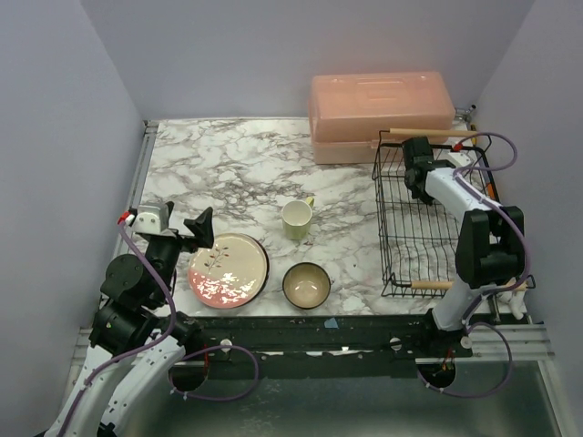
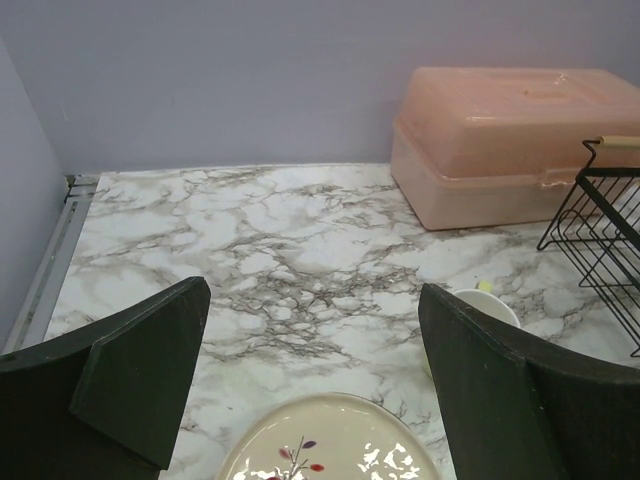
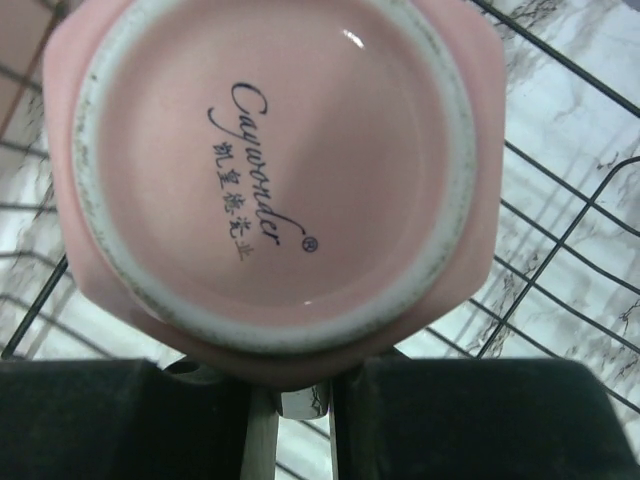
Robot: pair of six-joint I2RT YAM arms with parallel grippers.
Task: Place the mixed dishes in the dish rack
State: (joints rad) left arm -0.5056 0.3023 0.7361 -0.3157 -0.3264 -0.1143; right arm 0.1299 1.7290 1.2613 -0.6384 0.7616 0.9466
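Observation:
My right gripper reaches down into the far end of the black wire dish rack. In the right wrist view it is shut on the small pink cup, whose base faces the camera over the rack wires. My left gripper is open and empty high above the table; in the left wrist view the floral plate lies below the spread fingers. The yellow-green mug and the beige bowl stand mid-table. The maroon-rimmed plate is out of view.
A salmon-pink lidded box stands at the back, touching the rack's far wooden handle. The rack's near handle is by the table's front edge. Purple walls close in the left, back and right sides.

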